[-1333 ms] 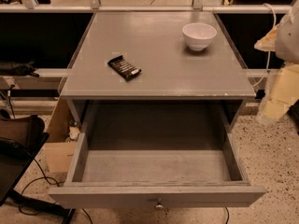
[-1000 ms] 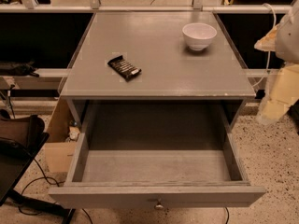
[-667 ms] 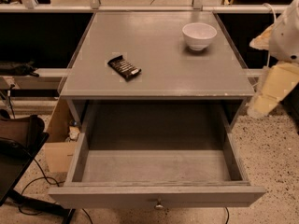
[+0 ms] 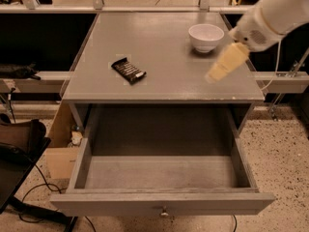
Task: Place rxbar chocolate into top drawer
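The rxbar chocolate (image 4: 129, 70), a small black-wrapped bar, lies flat on the left half of the grey table top (image 4: 159, 47). The top drawer (image 4: 164, 203) is pulled fully open below the table. Its inside is bare and its small round knob (image 4: 164, 210) shows at the front. My gripper (image 4: 217, 70) hangs from the white arm coming in from the upper right. It is blurred over the right part of the table top, just in front of the white bowl (image 4: 206, 36) and well to the right of the bar. It holds nothing that I can see.
A cardboard box (image 4: 60, 146) stands on the floor left of the drawer. A black chair or bag (image 4: 19, 141) and cables lie at the far left. Metal rails (image 4: 280, 79) run along both sides of the table. The speckled floor shows at right.
My arm has swung left from beside the table's right edge to over the right part of the table top. The bar, bowl and drawer have not moved.
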### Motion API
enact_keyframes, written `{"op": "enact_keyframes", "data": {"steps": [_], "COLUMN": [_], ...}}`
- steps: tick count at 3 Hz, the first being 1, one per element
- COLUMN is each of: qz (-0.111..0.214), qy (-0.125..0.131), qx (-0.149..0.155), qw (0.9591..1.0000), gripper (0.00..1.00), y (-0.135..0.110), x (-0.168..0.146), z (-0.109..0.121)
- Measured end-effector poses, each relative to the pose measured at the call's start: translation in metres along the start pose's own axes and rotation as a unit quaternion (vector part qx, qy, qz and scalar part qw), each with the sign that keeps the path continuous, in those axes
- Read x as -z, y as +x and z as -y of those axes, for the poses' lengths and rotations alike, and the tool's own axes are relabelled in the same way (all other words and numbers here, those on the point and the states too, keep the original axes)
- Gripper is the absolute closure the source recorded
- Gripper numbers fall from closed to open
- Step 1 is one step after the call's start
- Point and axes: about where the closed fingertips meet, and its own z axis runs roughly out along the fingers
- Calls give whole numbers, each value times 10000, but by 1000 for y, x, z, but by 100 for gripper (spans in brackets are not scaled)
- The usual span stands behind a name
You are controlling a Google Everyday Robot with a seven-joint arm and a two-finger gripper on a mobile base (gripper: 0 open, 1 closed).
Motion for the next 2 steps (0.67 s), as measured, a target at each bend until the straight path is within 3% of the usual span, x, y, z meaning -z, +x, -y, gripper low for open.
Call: {"op": "enact_keyframes", "data": {"steps": [1,2], "qz": [75,77], "qy": [197,141], "qx": [-459,-725], "qw": [9987,9972], "gripper": [0,0], "y": [-48,-58], "x": [-35,-41], "z": [21,16]}}
